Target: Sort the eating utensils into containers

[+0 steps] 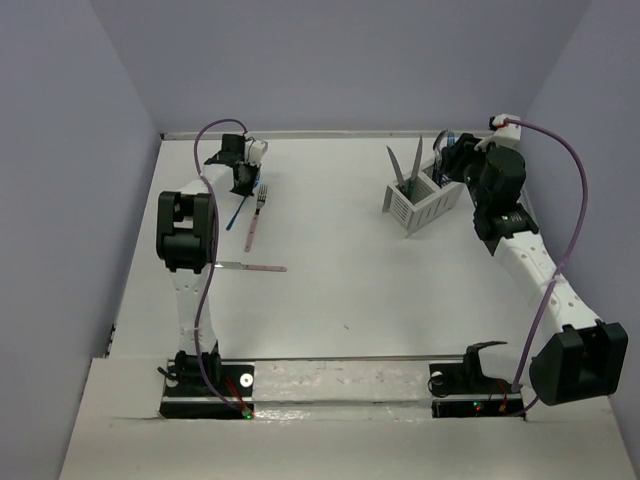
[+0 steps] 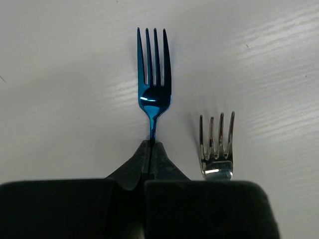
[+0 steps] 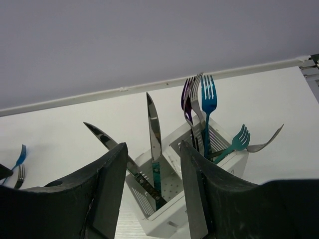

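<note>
We lose the handles of the blue fork [image 2: 154,94] and the silver fork [image 2: 217,147] behind the left gripper [image 2: 151,145], its jaws clamped on the blue one.

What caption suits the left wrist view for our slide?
Left gripper shut on the blue fork, a silver-headed fork lying beside it on the white table.

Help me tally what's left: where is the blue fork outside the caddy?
Top view: far left of the table, the blue fork is pinched at its neck by the shut left hand, with the pink-handled fork to its right.
</note>
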Available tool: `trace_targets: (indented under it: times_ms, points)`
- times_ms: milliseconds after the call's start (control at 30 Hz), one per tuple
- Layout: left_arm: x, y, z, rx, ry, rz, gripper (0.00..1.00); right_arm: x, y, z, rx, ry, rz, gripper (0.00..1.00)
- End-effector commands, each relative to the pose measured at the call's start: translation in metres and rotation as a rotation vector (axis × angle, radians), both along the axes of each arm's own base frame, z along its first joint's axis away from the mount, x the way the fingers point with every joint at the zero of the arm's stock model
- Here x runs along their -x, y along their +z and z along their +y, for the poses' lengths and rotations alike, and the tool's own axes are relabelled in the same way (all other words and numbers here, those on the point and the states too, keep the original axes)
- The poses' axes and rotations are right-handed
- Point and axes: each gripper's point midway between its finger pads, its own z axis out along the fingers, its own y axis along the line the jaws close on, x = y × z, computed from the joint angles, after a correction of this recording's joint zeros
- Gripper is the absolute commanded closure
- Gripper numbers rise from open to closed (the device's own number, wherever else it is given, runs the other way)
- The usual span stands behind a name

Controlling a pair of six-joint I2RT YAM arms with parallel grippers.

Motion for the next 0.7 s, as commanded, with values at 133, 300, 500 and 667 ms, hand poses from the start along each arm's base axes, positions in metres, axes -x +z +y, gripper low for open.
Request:
trace_targets:
  times_ms: [133, 300, 500, 667]
  points:
    - [0.016, 0.127, -0.001, 0.163, 0.076, -0.281, 1.0, 0.017, 0.031, 0.026, -0.033, 0.147, -0.064, 0.48]
    - [0.046, 0.232, -0.015, 0.316, 0.052, -0.489, 1.0, 0.029, 0.051, 0.097, -0.039, 0.391, -0.094, 0.47]
    - [0.09, 0.292, -0.03, 0.44, -0.005, -0.602, 1.0, 0.042, 0.066, 0.217, 0.003, 0.633, -0.13, 0.34]
    - [0.119, 0.328, -0.034, 0.532, 0.015, -0.702, 1.0, 0.067, 0.1, 0.323, -0.042, 0.822, -0.227, 0.26]
